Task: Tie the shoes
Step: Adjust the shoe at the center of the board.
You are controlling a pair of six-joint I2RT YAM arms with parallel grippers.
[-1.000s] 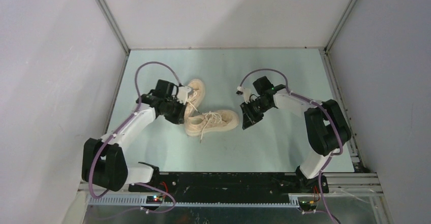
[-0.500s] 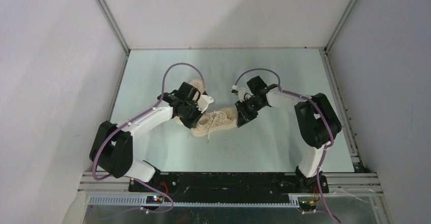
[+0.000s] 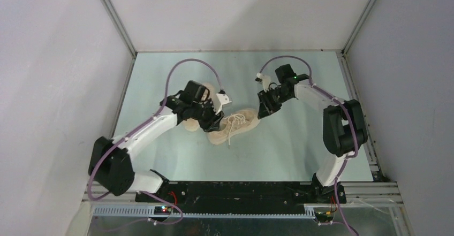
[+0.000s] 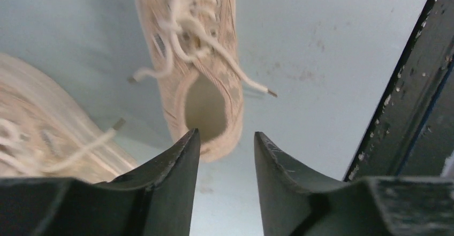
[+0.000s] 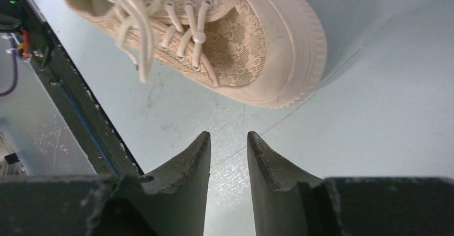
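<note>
Reaching farther toward the middle than a second ago, the left hand (image 3: 214, 119) now sits over the pair of sneakers, and the front sneaker (image 3: 238, 124) has slid a little to the right with it. The right hand (image 3: 263, 109) has drawn back from that sneaker's toe, toward the far side of the counter (image 3: 300, 150). Seen from above, the cream-beige front sneaker lies on its sole near the middle of the pale blue-green counter, toe pointing right. Its off-white laces (image 4: 176, 30) are untied and spill loosely over its side onto the surface. The second sneaker (image 4: 37, 118) lies just behind and to the left of the first, mostly hidden under the left arm in the overhead view. In the left wrist view, the left hand's two dark fingers stand apart with nothing between them, so it is open. The heel opening of the front sneaker is just beyond the fingertips. In the right wrist view, the right hand is also open and empty, its fingers parted by a narrow gap above bare counter. The sneaker's rubber toe cap lies a short way ahead of them, not touching. A black rail (image 5: 75, 102) runs along the counter's edge in both wrist views.
</note>
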